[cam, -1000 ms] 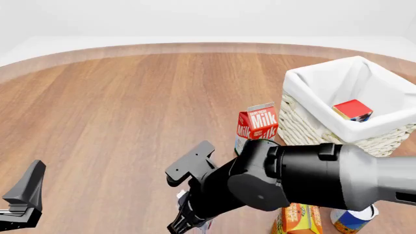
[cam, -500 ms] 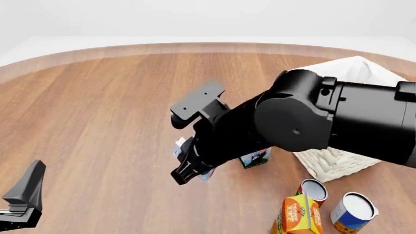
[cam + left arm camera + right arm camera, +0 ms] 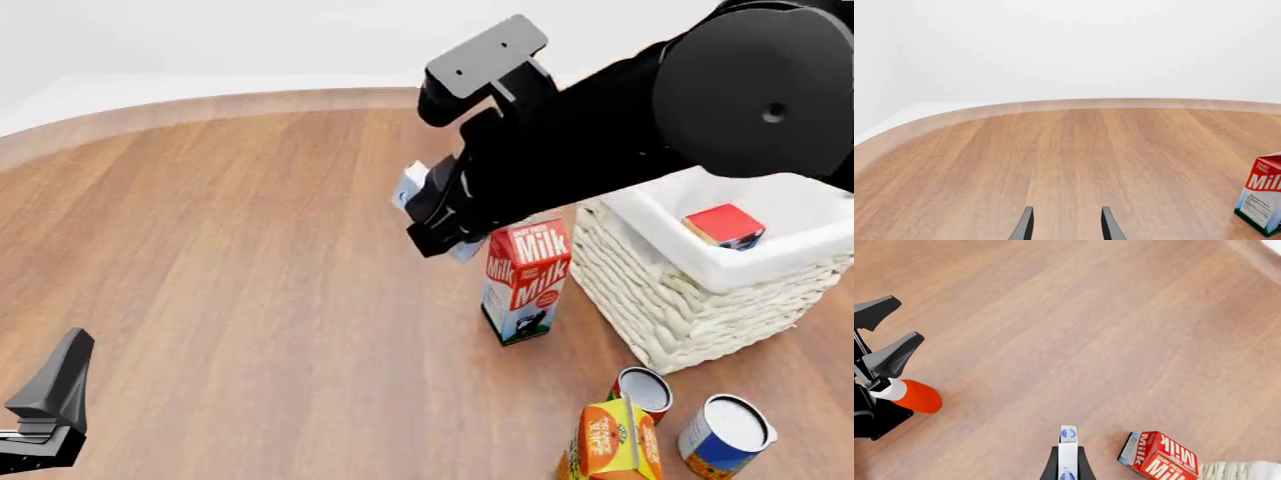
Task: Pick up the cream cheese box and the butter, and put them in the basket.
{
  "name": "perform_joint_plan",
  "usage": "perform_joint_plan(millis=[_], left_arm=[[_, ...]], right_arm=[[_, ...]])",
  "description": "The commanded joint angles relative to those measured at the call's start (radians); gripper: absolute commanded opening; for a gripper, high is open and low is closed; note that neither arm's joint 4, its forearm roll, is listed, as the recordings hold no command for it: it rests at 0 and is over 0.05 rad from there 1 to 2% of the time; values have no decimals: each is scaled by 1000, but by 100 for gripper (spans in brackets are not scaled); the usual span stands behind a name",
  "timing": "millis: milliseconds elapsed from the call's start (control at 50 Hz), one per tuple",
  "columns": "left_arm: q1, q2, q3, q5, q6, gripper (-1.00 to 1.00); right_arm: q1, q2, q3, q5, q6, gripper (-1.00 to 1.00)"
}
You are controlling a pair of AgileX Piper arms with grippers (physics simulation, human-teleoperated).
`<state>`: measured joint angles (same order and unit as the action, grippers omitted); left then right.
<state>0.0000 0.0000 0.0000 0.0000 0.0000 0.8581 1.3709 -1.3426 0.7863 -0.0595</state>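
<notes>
Milk carton (image 3: 526,282) stands beside the basket (image 3: 667,290) — cans (image 3: 645,390) in front.

Basket (image 3: 694,300) far corner hidden behind right arm; cream cheese box (image 3: 412,184) mostly covered by right gripper (image 3: 434,215); left gripper (image 3: 47,410) cut off at frame edge.

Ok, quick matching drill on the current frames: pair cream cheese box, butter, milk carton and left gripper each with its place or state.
Things:
1. cream cheese box
2. butter
3. milk carton
4. left gripper

Places or states:
A. standing on the table beside the basket
B. open, holding nothing
C. lying inside the basket
D. clamped in the right gripper, up off the table

Pairs: 1-D, 2-C, 3-A, 4-B
</notes>
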Motion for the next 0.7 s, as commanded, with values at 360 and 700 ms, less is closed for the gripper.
perform_joint_plan(millis=[360, 700], left_arm=[[0, 0, 0, 0, 0, 100], [0, 0, 0, 0, 0, 100]], right_arm=[[-118, -106, -171, 98, -77, -100], [-265, -199, -172, 110, -89, -100]])
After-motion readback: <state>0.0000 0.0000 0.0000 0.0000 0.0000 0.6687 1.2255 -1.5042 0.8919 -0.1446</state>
